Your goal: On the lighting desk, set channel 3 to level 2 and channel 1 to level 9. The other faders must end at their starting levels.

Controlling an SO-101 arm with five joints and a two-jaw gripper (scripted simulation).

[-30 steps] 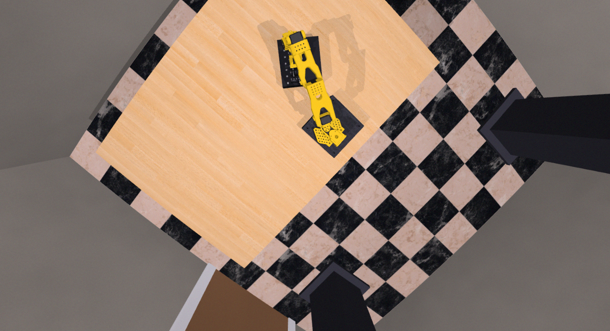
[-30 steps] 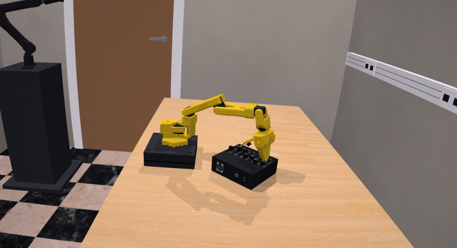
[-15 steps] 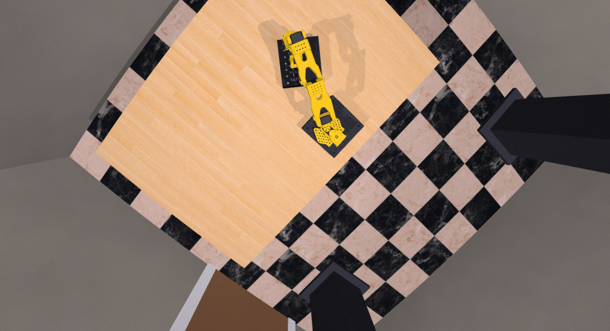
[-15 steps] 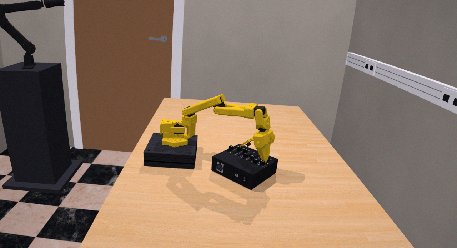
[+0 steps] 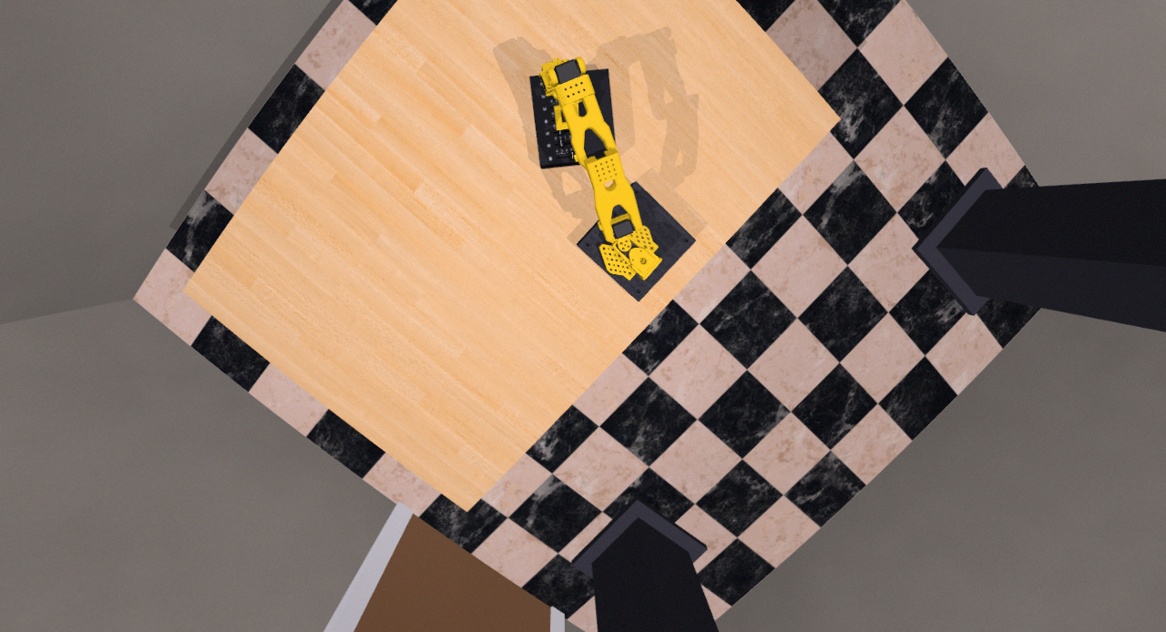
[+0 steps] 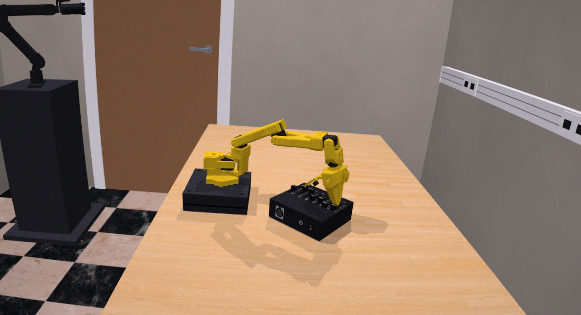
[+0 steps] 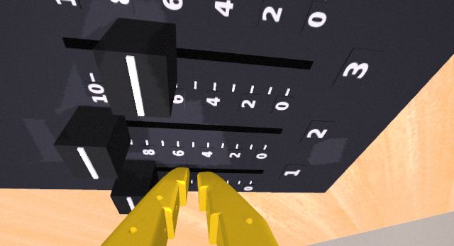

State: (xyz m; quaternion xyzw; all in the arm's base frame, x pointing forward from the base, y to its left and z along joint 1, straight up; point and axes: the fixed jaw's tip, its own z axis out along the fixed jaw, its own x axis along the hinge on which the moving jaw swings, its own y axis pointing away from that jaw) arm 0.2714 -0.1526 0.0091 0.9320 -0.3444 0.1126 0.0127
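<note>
The black lighting desk point(image 5: 601, 86) point(image 6: 292, 214) point(image 7: 390, 26) lies under my arm. In the wrist view the channel 3 fader point(image 7: 152, 90) stands in the upper half of its scale, roughly 7, its exact tick hidden by the knob. The channel 2 fader point(image 7: 85, 129) stands near the 10 end. The channel 1 fader point(image 7: 136, 175) stands high on its scale, its level mark hidden by the knob and my finger. My gripper point(image 7: 193, 173) point(image 6: 336, 203) is shut and empty, low at channel 1's slot on the knob's low-number side. I cannot tell if it touches the knob.
The desk's other faders point(image 6: 312, 197) stand in a row toward my base. My black base block point(image 5: 638, 286) point(image 6: 215, 203) sits beside the desk on the wooden table point(image 5: 366, 261) point(image 6: 263, 272). A dark pedestal point(image 6: 24, 150) with another arm stands off the table.
</note>
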